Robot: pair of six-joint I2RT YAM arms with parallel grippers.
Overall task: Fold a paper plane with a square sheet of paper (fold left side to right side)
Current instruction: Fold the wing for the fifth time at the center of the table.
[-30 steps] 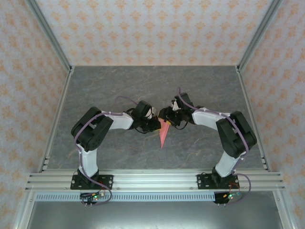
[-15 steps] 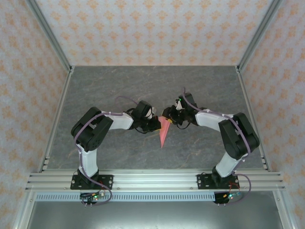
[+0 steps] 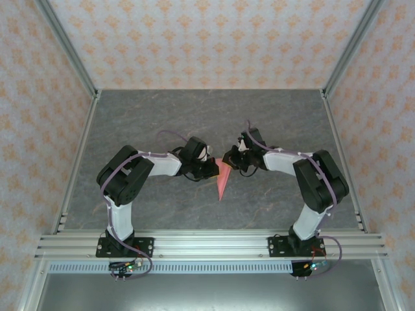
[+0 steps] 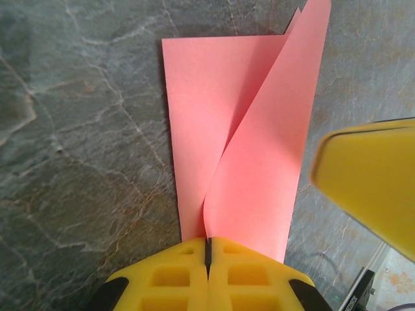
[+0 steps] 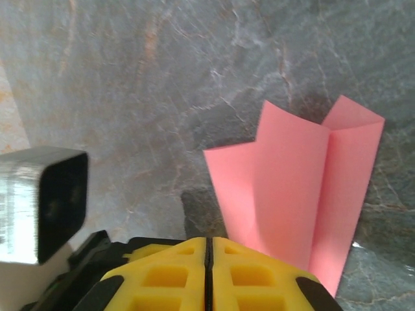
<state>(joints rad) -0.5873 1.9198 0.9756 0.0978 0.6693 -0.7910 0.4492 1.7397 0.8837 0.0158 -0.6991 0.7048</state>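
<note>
Near the middle of the table (image 3: 162, 116), the paper plane (image 3: 222, 181) is clamped in the closed left gripper (image 4: 207, 245). The right gripper (image 5: 209, 243) is pressed together; its hold cannot be told.

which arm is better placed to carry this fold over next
Probably left: the left gripper is shut on a lifted flap of the paper. The right gripper is shut by its edge, hold unclear.

We are finding the paper plane (image 3: 222, 181) mid-table (image 3: 194, 123), between the left gripper (image 3: 211, 170) and right gripper (image 3: 230, 161), tip toward the near edge.
</note>
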